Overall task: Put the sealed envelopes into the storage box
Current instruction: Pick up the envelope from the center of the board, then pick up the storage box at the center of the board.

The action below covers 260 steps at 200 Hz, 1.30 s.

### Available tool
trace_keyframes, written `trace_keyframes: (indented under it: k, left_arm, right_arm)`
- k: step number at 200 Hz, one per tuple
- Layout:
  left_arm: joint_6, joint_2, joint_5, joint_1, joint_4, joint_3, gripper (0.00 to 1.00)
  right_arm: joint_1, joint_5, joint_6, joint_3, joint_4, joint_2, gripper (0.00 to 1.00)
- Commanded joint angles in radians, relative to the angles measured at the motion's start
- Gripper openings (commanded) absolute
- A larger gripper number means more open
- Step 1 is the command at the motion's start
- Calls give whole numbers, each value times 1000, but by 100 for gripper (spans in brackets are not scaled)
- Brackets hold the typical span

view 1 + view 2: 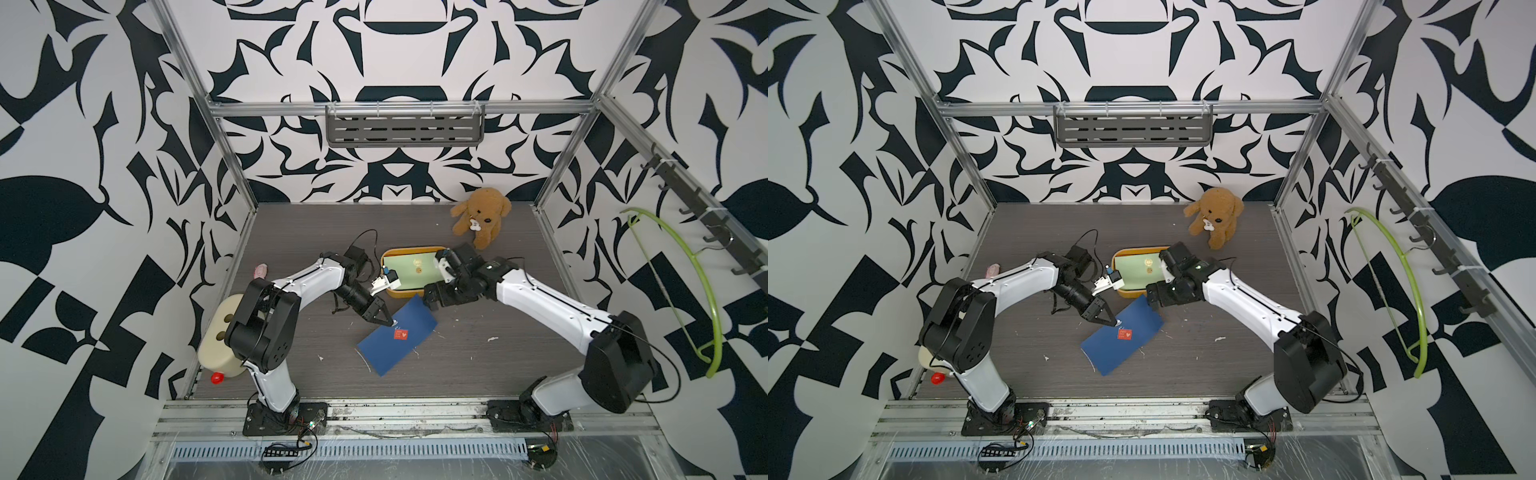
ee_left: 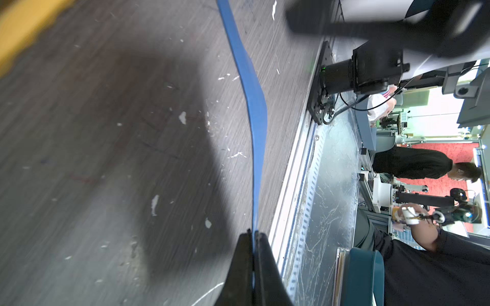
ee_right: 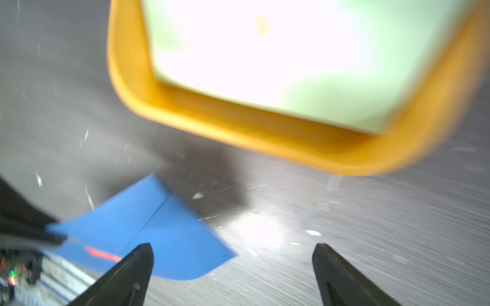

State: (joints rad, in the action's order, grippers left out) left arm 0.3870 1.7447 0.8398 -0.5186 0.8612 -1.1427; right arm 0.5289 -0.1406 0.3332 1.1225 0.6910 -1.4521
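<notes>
Two envelopes are in view, one stored and one outstanding.

Item 1: the navy envelope (image 1: 397, 338) is outside the box (image 1: 409, 251), askew above the table (image 1: 291, 232), one corner close to the box's near rim. The left gripper (image 1: 387, 321) is clamped on its edge. The left wrist view confirms this: both fingers are closed on the blue sheet (image 2: 255, 111), which bows away from them with shadow beneath. Judgement: a flat sheet offers no purchase from above, so the edge is pinched to raise it.

Item 2: the green envelope (image 1: 415, 272) lies flat inside the box, seal side up, covering most of the floor. Whether others lie beneath it cannot be told.

The right gripper (image 3: 233, 247) has its fingers spread wide with nothing between them. It hangs above the table beside the navy envelope's box-side corner, just short of the box. Judgement: it is placed to steady or receive that corner. The box is barely larger than an envelope, so the sheet must be squared up before it goes in.

Count:
- Envelopes: two visible, one in the box and one out.
- Box: one.
- Red sticker (image 1: 400, 333) on the navy envelope: one.
- Grippers: two, one gripping and one empty.
- Teddy bear (image 1: 480, 216): one, well apart at the rear and not involved.
</notes>
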Motion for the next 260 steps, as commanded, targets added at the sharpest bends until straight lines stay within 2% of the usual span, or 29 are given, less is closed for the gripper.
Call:
trace_keyframes:
  k: [1, 20, 58, 79, 129, 183, 241, 260]
  left_arm:
    - [-19, -30, -34, -7, 55, -32, 0]
    - [-26, -36, -77, -7, 91, -73, 0]
    - [-18, -53, -151, -8, 174, -163, 0]
    - [-15, -75, -182, -8, 204, -202, 0]
    - [2, -111, -260, -3, 266, -313, 0]
    - [24, -104, -347, 13, 300, -441, 0]
    - [70, -23, -461, 26, 297, -602, 0]
    - [96, 32, -465, 25, 322, -691, 0]
  right_arm:
    - [-79, 4, -16, 64, 53, 15, 99]
    - [-145, 9, 11, 99, 42, -25, 88]
    - [-209, 28, 61, 138, -34, -117, 56]
    - [-226, 33, 64, 157, -51, -177, 45]
    - [-253, 19, 45, 178, -77, -274, 35]
    - [-254, -9, 17, 181, -72, -312, 14]
    - [-237, -71, -27, 136, -67, -275, 8]
    - [-208, -89, -50, 119, -63, -254, 7]
